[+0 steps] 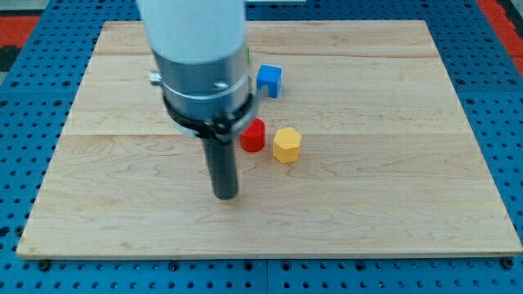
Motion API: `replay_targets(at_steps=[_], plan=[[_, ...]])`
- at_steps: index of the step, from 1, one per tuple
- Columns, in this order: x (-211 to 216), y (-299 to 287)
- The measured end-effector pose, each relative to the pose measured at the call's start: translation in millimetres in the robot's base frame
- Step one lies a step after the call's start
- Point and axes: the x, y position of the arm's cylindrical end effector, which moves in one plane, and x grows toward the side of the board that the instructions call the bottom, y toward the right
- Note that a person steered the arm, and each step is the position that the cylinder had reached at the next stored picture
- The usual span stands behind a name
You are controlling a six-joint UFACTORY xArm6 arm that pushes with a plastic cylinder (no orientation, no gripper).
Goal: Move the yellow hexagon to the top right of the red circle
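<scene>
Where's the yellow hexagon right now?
Near the board's middle, the yellow hexagon sits just right of the red circle, slightly lower; my tip is lower left.

A pale wooden board (pixel 392 196) is seen on a blue pegboard (pixel 33 73). Three blocks rest on the board: blue cube (pixel 269 80), red circle (pixel 253 135), yellow hexagon (pixel 287 144).

Green block (pixel 248 54) mostly behind arm (pixel 196 57)

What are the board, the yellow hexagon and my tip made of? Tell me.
Board: pale wood, matte, with visible grain and plank seams. Yellow hexagon: probably painted wood or plastic, smooth and uniformly coloured. My tip, at the view's lower left of the red circle: dark, possibly metal or plastic, slightly glossy.
</scene>
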Motion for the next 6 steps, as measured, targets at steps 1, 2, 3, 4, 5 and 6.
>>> replay_targets(at_steps=[1,2,3,4,5,6], plan=[[-17,61],[-43,59],[-60,80],[-81,80],[-80,62],[-90,94]])
